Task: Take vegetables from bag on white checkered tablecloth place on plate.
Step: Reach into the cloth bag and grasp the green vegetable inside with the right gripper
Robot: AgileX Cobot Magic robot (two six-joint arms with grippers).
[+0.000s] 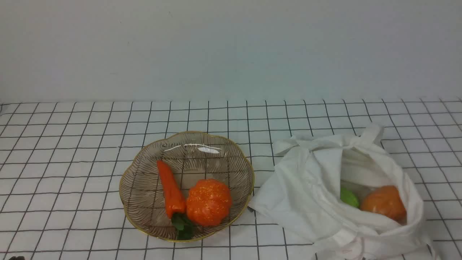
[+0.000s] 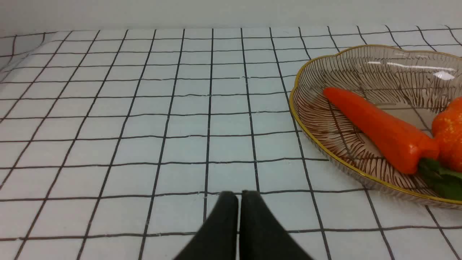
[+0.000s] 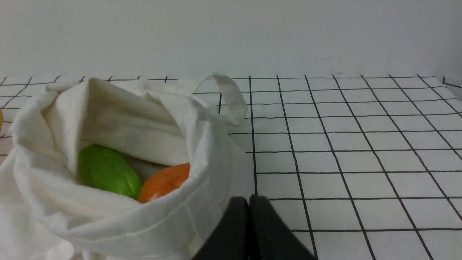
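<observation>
"Checking the left pincer [image 2: 240,196] first. Getting a good look?"

"Yes, seeing it clenched, tips drawn together above the checkered tablecloth [image 1: 72,180]."

"And the right pincer [image 3: 252,200]?"

"Seeing that clenched too, also hovering over the cloth."

"Looking for the bag [image 1: 317,187] now. Finding it?"

"Finding it near the right pincer, on the side toward the left pincer. Noticing white, crumpled fabric, a mouth gaping open and a strap [image 3: 235,103] looping up from the far rim, farther out from the right pincer than the opening."

"Spotting any vegetables inside?"

"Spotting a green vegetable [image 3: 108,171] and a round orange vegetable [image 3: 164,182], lying side by side within the bag, both apart from the right pincer. Seeing only part of each past the folds."

"Tracking down the plate [image 1: 202,168] as well?"

"Yes, seeing it ahead of the left pincer and over toward the right pincer's side, apart from both. Making out clear brownish glass, a wavy gold rim and fine dark lines."

"Noticing anything on it?"

"Noticing a carrot [image 1: 171,189] with green leaves, lying nearer the left pincer, and a bumpy orange pumpkin [image 1: 208,202] just beside it, nearer the right pincer."
</observation>
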